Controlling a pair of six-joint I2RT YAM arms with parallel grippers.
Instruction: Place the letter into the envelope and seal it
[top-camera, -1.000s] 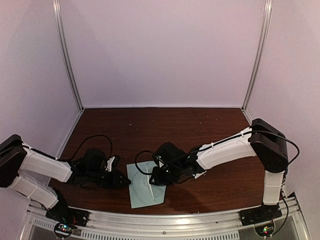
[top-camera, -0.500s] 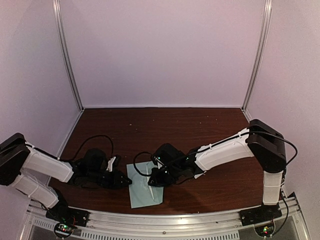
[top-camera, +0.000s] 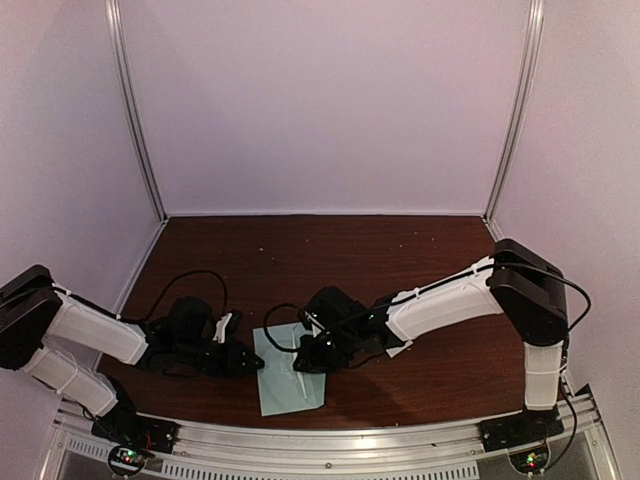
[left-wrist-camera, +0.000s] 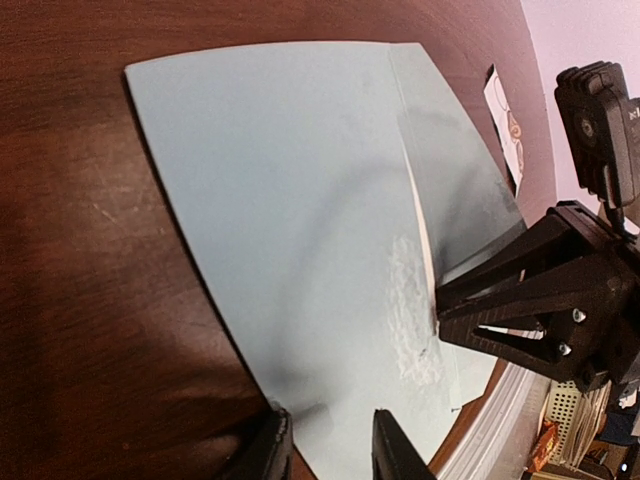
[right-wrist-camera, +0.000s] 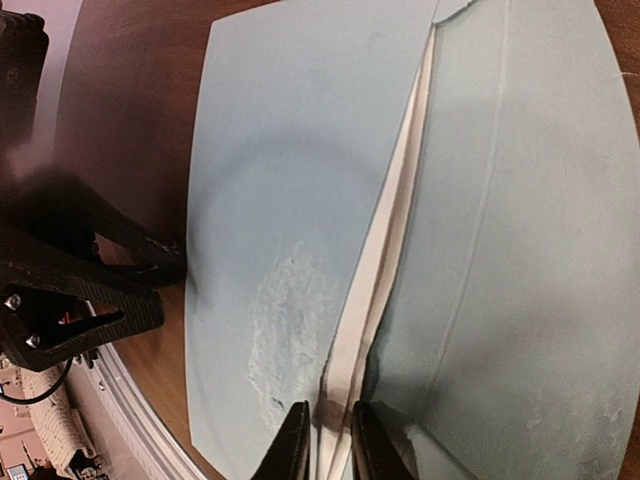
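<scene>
The pale teal envelope (top-camera: 285, 378) lies flat near the table's front edge, its flap (right-wrist-camera: 520, 200) open to the right. The envelope's white inside (right-wrist-camera: 390, 250) shows as a narrow strip along its mouth; it also shows in the left wrist view (left-wrist-camera: 424, 235). My right gripper (right-wrist-camera: 330, 450) is low over the envelope's middle (top-camera: 302, 361), shut on the edge of the envelope's mouth. My left gripper (left-wrist-camera: 330, 455) is open at the envelope's left edge (top-camera: 252, 362), one finger (left-wrist-camera: 268, 452) at the edge, the other finger (left-wrist-camera: 392, 448) over the paper.
The white letter lies on the dark wooden table (top-camera: 330, 260) just right of the envelope, partly under the right arm (top-camera: 398, 349). The metal front rail (top-camera: 330, 440) runs close below the envelope. Pale walls enclose the table.
My right gripper has moved a little to the left over the envelope with the edge of the envelope's mouth. The left gripper has stayed at the envelope's left edge.
</scene>
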